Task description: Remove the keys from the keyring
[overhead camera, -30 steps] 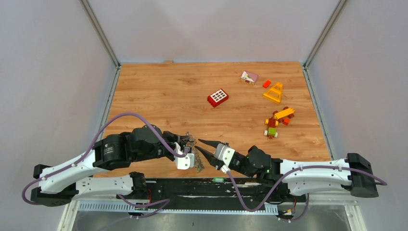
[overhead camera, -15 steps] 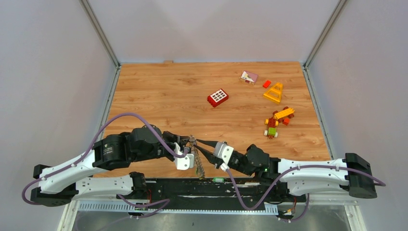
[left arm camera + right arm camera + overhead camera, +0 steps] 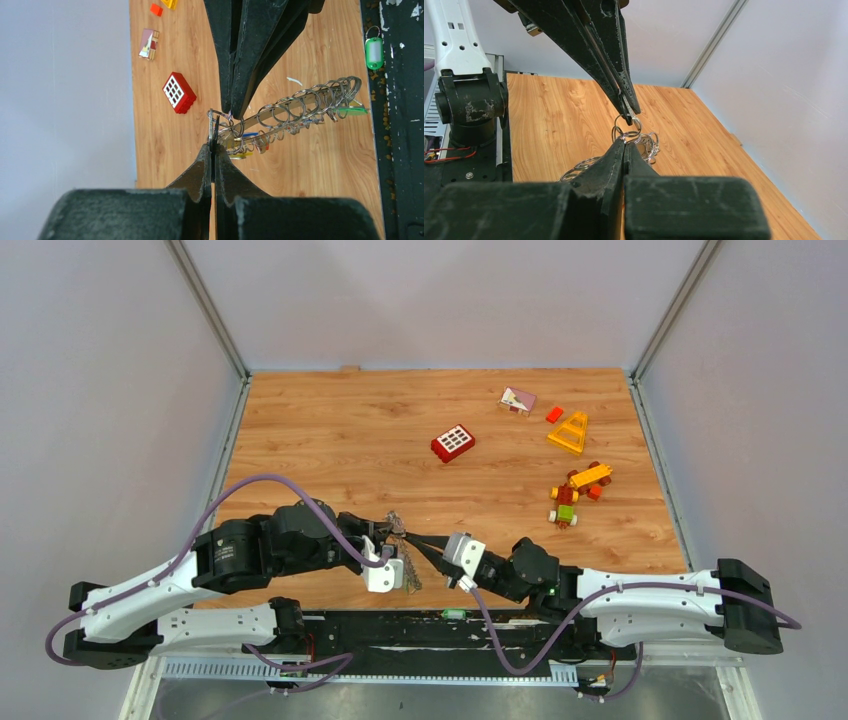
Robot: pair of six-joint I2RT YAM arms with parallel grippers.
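The keyring (image 3: 295, 107) hung in the air over the near edge of the table (image 3: 330, 430), a little left of centre, between the two arms. It ran as a long row of small wire rings, tilted, dangling toward the black base strip. A few coloured heads, blue, yellow, red and green, showed among the rings.

The left gripper (image 3: 392, 536) reached in from the left with its jaws pressed together, pinching a thin bit of metal at the far end of the keyring. The right gripper (image 3: 415, 538) came from the right, its tips just beside the left one's. Its jaws were also pressed together, right at the small rings, though I could not tell whether one was caught between them.

A red brick (image 3: 453, 443) lay farther off near the table's middle. More toy pieces lay well apart at far right. A green tag (image 3: 374, 53) rested on the base strip, near.
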